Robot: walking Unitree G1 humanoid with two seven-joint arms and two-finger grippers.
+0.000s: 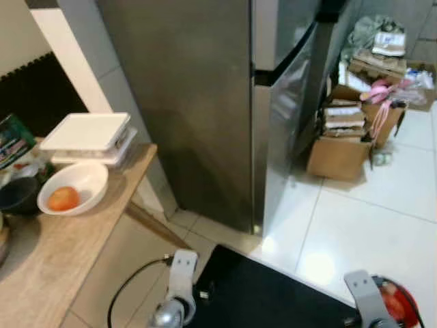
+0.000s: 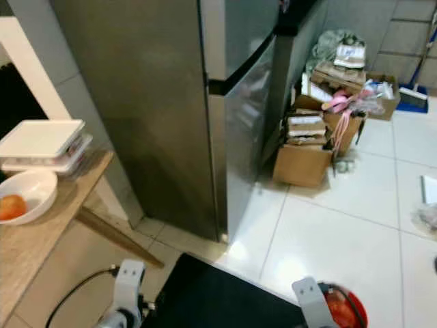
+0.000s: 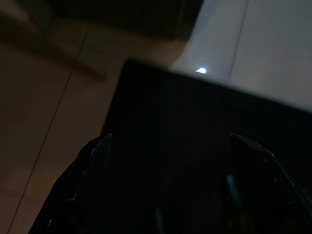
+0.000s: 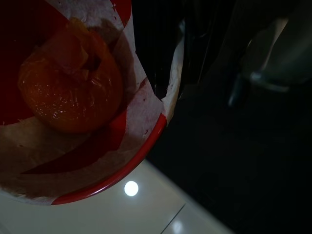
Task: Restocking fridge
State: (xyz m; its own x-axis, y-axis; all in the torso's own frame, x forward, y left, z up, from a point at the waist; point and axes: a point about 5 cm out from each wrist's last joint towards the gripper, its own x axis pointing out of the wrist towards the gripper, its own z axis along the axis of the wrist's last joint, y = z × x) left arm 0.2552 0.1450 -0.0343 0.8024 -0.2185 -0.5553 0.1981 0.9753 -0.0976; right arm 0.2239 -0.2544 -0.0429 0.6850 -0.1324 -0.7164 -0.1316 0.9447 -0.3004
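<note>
Fridge (image 1: 198, 102): steel, doors closed, upper centre of the head views, standing on white floor tiles (image 1: 355, 225).
Red bowl (image 4: 73, 112): lower right of the head views by the right arm, lined with paper, holding an orange food lump (image 4: 68, 87) in clear wrap.
Right gripper (image 4: 161, 73): at the red bowl's rim, one dark finger against the paper lining; the pictures do not show how its fingers stand, so cannot tell.
Left gripper (image 3: 170, 161): low at the bottom of the head views, fingers spread over a black surface (image 1: 266, 294).
Worktop (image 1: 61, 253): wooden, at left.
White bowl (image 1: 85, 179): on the worktop, with an orange fruit (image 1: 63, 198) inside.
White box (image 1: 89, 137): flat, lidded, just behind the white bowl.
Cardboard boxes (image 1: 341, 147): stacked at upper right beside the fridge, with pink items on top.
</note>
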